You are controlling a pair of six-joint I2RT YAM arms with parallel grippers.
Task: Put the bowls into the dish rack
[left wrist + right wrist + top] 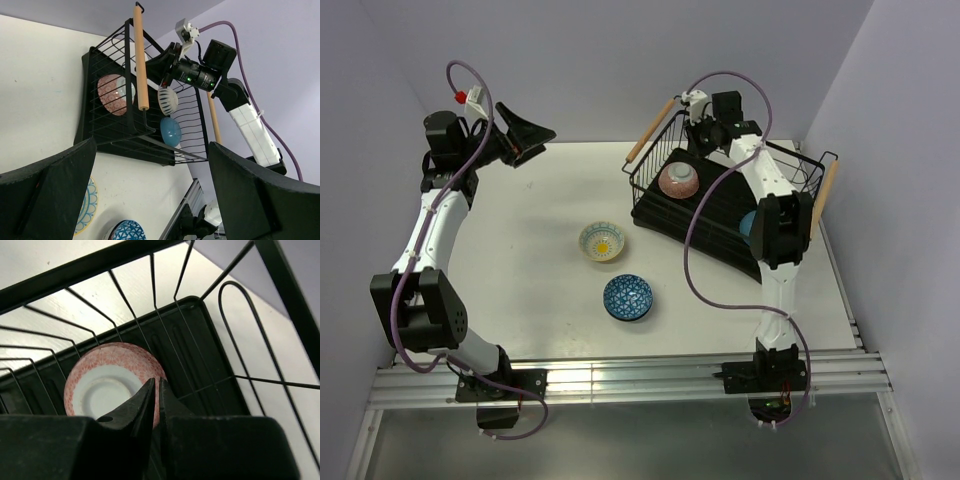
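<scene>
**Fig.** Right claw point(156, 385) is pinched shut w/ nothing seen btwn its fingers, poised above the dish rack point(655, 210). The rack sits at the far right of the surface point(520, 270). Pink bowl point(678, 180) lies in the rack, base showing. A light-blue bowl point(170, 131) and a white ribbed bowl point(167, 100) appear to be inside too. Left claw point(525, 138) is spread wide, empty, raised at far left. Yellow bowl point(602, 241) and blue patterned bowl point(628, 297) sit mid-surface, near each other.

Risks:
- Right claw or its cable could snag rack wires or the wooden handle point(650, 130) on exit, dragging the rack.
- Taking one loose bowl may knock the other.

Room: surface centre and left are open; the rack's right side is close to the wall.
</scene>
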